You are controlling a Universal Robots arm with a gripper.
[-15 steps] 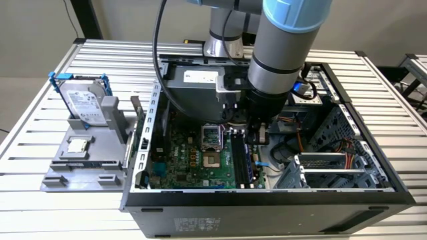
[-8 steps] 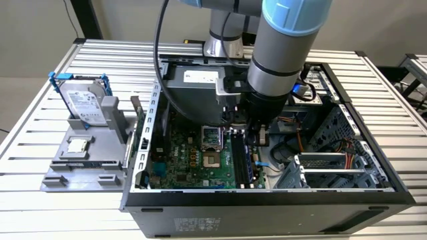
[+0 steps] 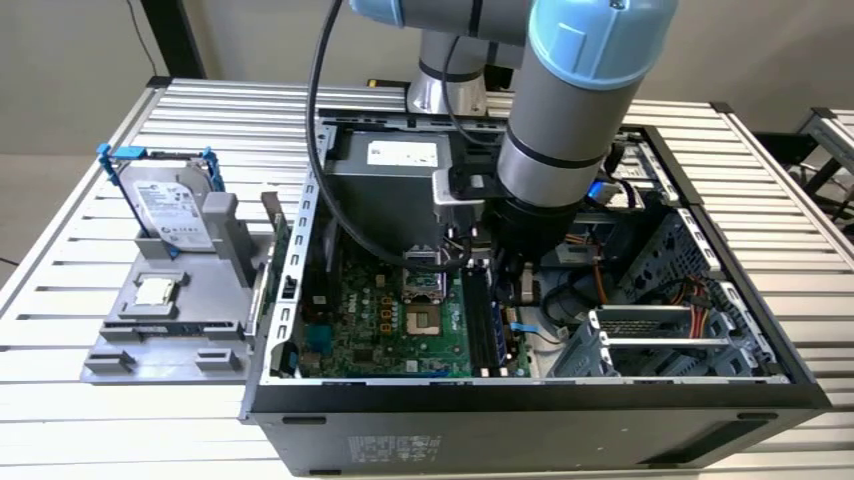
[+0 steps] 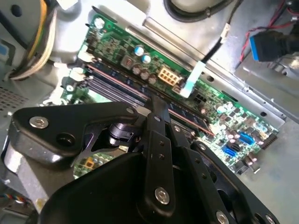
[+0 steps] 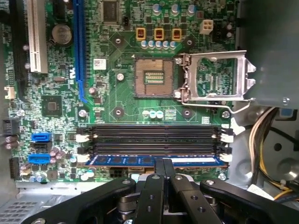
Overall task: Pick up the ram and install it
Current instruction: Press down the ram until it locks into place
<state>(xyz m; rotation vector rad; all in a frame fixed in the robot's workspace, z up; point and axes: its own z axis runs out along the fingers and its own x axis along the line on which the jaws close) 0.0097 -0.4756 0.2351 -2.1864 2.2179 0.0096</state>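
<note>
Motherboard (image 3: 387, 320) covers part of the floor of the open computer case (image 3: 534, 400), which stands on the slatted tabletop (image 3: 80, 420) toward the edge nearest the camera in the exterior view; the arm (image 3: 561, 130) reaches down into the case over the memory slots (image 3: 477, 320) along the board's edge on the exterior view's right, and the gripper itself is hard to pick out there among cables and shadow. On the tabletop beyond the case's wall on the exterior view's left sits a grey parts holder (image 3: 167, 330) with a hard drive (image 3: 167, 205) standing upright at its far end and a small square processor (image 3: 156, 292) lying flat in a recess. In the second wrist view the black gripper (image 4: 156, 100) crowds the foreground, its fingers (image 4: 159, 112) pressed together with no gap visible, their tips right at the long slots (image 4: 117, 91), while a blue connector (image 4: 267, 46) hangs at the case's metal wall. In the first wrist view the ram (image 5: 154, 160), a blue stick with black chips, lies along the outermost of the four parallel slots (image 5: 154, 135), the one closest to the board's edge, with white latches (image 5: 82, 138) at the ends; it looks seated, though its lower edge is hidden. The gripper (image 5: 163, 162) meets the stick's middle, fingers (image 5: 156, 186) narrowed to a thin line against it. The empty processor socket (image 5: 152, 77) lies mid-board with its metal retention frame (image 5: 217, 77) swung open beside it.
</note>
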